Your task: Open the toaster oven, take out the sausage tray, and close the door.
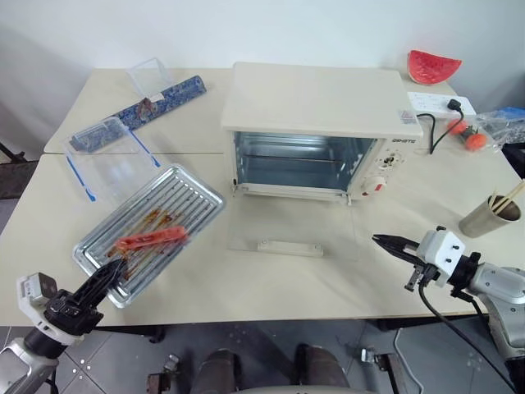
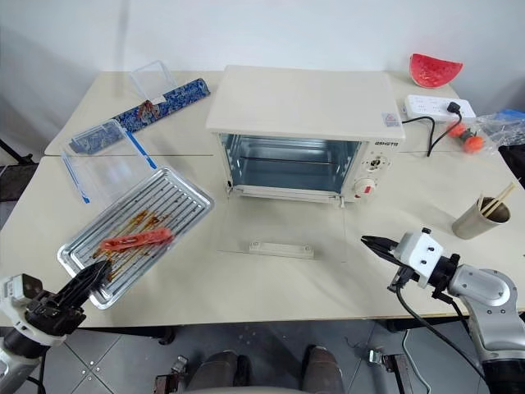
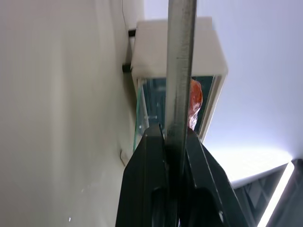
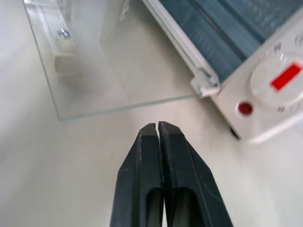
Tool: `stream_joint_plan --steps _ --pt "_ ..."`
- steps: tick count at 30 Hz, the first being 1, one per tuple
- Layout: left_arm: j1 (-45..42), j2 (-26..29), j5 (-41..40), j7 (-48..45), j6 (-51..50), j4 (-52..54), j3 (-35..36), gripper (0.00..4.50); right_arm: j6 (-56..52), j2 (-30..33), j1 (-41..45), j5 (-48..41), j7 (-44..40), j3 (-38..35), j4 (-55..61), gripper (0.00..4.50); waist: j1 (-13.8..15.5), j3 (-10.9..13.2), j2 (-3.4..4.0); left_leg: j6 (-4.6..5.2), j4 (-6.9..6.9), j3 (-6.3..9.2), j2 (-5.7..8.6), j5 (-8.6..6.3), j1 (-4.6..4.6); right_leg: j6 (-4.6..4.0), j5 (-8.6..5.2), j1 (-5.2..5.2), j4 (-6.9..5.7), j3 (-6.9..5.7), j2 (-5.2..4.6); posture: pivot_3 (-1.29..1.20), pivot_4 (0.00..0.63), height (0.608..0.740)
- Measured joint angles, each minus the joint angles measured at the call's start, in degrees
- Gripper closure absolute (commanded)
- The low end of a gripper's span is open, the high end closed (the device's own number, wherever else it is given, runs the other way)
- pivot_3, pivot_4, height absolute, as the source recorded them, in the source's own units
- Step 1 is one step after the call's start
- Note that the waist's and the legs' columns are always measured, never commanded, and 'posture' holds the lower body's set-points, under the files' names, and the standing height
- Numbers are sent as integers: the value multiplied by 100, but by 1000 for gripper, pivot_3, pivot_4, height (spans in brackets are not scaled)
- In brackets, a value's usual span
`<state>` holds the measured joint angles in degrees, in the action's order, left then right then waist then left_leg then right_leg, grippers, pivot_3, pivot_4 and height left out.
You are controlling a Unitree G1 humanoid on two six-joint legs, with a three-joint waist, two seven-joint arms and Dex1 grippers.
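One sausage tray (image 1: pixel 152 232) is out of the oven, over the front left part of the tabletop (image 1: pixel 271 283). It is tilted, and the middle of its near short end is clamped between the fingers of the left gripper (image 1: pixel 113 271) at the front edge. In the left wrist view the metal rim stands edge-on between the two black fingers (image 3: pixel 147 175). On the ridged bottom lies the reddish sausage (image 1: pixel 152 239), among brown grease stains. Whether the far end of the tray touches the table or hangs just above it, I cannot tell.

Behind it, near the middle of the tabletop, stands the toaster oven (image 1: pixel 316 103), with its chamber open and bare. The door (image 1: pixel 291 230) is folded down flat in front of it, and its cream handle (image 1: pixel 289 247) is on the outer end of the glass. On the right panel are a knob and a red button (image 4: pixel 245 108).

At the front right, the right gripper (image 1: pixel 385 242) hovers near the front right corner of the lowered door. Its fingers are pressed together and hold nothing.

At the back left are a clear plastic box (image 1: pixel 107 152) with blue clips and a blue patterned strip (image 1: pixel 156 107). At the back right lie a watermelon slice (image 1: pixel 433 66) and a power strip (image 1: pixel 439 105). Close to the right edge stands a cup (image 1: pixel 489 215) with chopsticks.
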<state>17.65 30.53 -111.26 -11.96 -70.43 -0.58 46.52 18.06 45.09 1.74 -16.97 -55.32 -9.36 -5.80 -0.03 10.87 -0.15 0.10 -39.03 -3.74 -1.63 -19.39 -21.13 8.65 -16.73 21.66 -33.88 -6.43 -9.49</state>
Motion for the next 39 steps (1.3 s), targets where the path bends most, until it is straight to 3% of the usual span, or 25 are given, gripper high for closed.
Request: stream_joint_plan --steps 7,15,20,34,39 --pt "-13 -678 0 400 477 220 317 4500 -431 -57 484 -8 -534 292 -842 4484 -15 0 0 0 0 -6 0 -2 1 -1 1 2 0 4 1 0 150 740" --pt "12 -875 0 684 627 238 468 4500 -622 -469 860 -424 -991 362 -763 4484 -5 0 0 -1 -1 -7 2 -3 0 -1 1 3 1 4 2 0 150 740" --pt "-106 -869 0 729 562 204 474 4500 -1289 -472 881 -1025 -1231 291 -293 4484 -6 0 0 -3 -1 -7 1 -6 -1 -1 1 5 0 4 3 0 150 740" --pt "-539 55 -1 560 -118 -507 245 4500 -3113 -329 1378 -2341 -239 -725 1493 4484 3 -1 0 -4 0 -14 -1 -20 -11 -1 1 24 -3 6 5 0 150 740" --pt "-643 902 -2 374 -522 -710 -380 4500 -3352 -357 1254 -2434 -1 -822 1583 4484 11 -2 -2 0 3 -25 0 -28 -18 -1 1 40 -11 8 4 0 150 740"
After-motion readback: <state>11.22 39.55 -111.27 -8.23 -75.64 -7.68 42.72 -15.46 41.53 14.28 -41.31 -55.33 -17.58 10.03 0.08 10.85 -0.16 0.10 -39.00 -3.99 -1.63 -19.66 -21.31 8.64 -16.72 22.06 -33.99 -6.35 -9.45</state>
